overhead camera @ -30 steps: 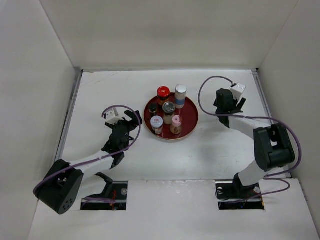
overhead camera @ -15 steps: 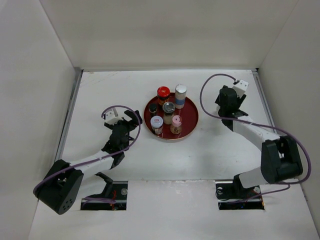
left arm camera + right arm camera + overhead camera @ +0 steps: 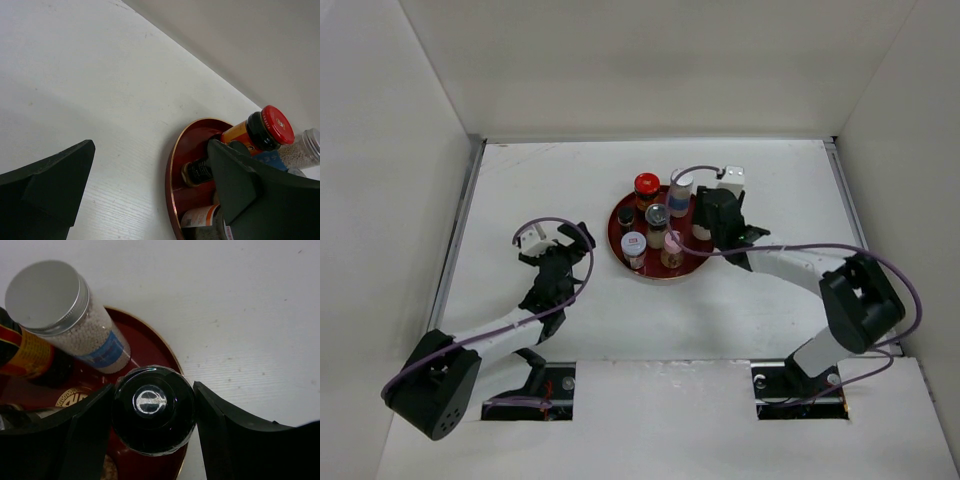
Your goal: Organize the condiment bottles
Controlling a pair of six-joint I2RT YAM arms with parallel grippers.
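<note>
Several condiment bottles stand on the round dark-red tray (image 3: 692,258): a red-capped one (image 3: 647,184), a tall white one with a blue band (image 3: 680,183), a grey-lidded one (image 3: 657,214), a small black-capped one (image 3: 626,215), a white-lidded one (image 3: 634,243) and a pink-capped one (image 3: 672,241). My right gripper (image 3: 706,222) hangs over the tray's right side, shut on a black-capped bottle (image 3: 153,410) above the tray's rim (image 3: 150,347), beside the tall bottle (image 3: 75,325). My left gripper (image 3: 572,248) is open and empty, left of the tray (image 3: 172,180).
White walls close the table on the left, back and right. In the left wrist view the red-capped bottle (image 3: 272,125) and the small black-capped bottle (image 3: 200,171) stand near the tray's left rim. Purple cables loop off both arms.
My right arm swung left from the table's far right side to the tray's right side, the black-capped bottle now between its fingers. My left gripper shifted slightly left.
</note>
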